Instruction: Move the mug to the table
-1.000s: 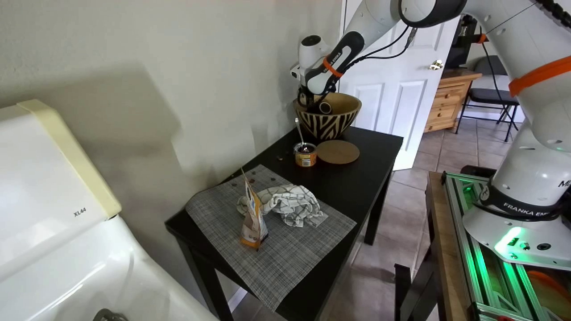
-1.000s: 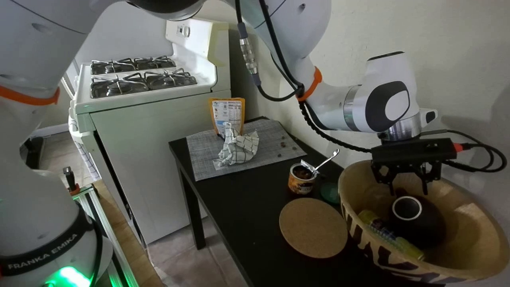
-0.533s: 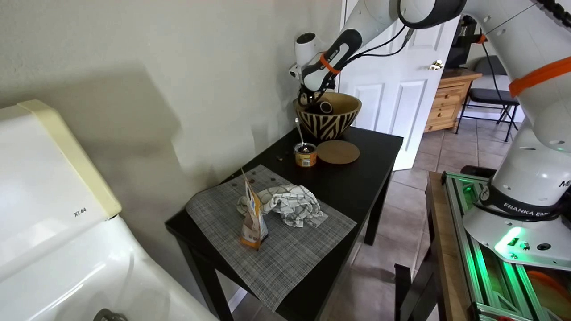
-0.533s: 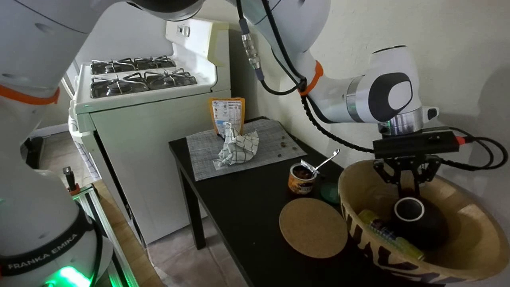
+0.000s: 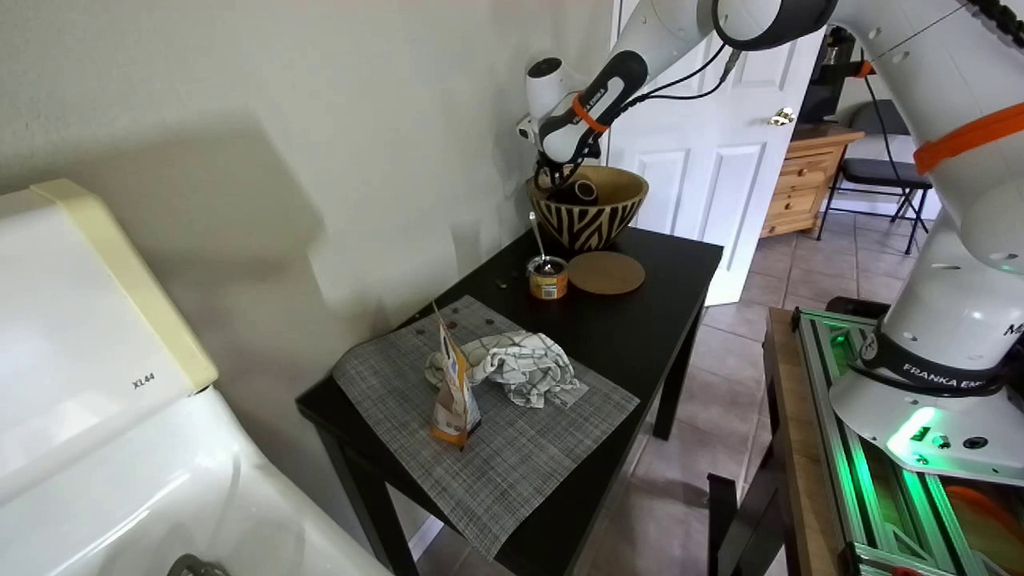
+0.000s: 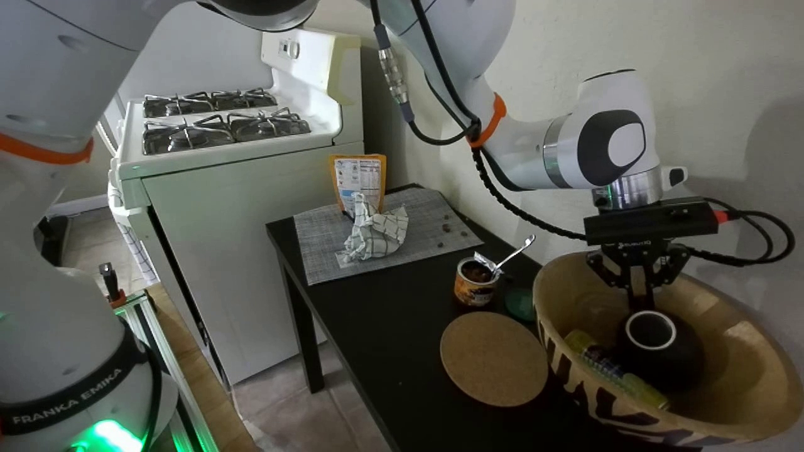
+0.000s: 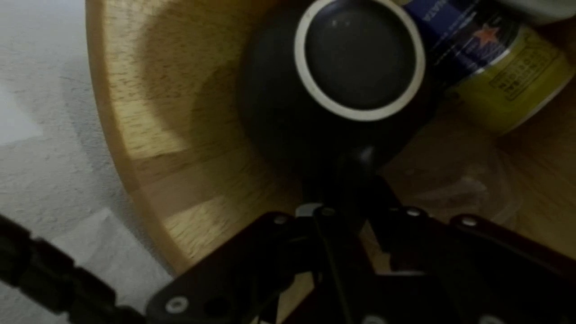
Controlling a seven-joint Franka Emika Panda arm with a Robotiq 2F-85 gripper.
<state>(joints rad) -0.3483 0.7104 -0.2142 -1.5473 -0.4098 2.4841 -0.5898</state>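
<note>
The dark mug (image 6: 678,361) lies on its side in the striped bowl (image 5: 588,224), the pale ring of its base (image 7: 360,114) turned up toward the wrist camera. In an exterior view my gripper (image 6: 641,304) reaches down inside the bowl, its narrowed fingers right behind the mug. The wrist view shows the gripper (image 7: 346,193) closed around what looks like the mug's handle (image 7: 355,166), though darkness hides the exact contact. Beneath the bowl stands the black table (image 6: 402,351), with a grey woven placemat (image 5: 560,448) at its far end from the bowl.
Against the mug rests a yellow-and-blue can (image 7: 508,85). A cork disc (image 6: 493,358), an open tin (image 6: 475,292) with a spoon, and a green lid (image 6: 520,304) are close to the bowl. A checked cloth (image 5: 528,368) and a pouch (image 5: 456,400) occupy the placemat. The wall (image 5: 448,160) runs behind.
My gripper's jaws have gone from apart to closed on the mug, and the wrist sits slightly higher. The mug has shifted a little inside the bowl.
</note>
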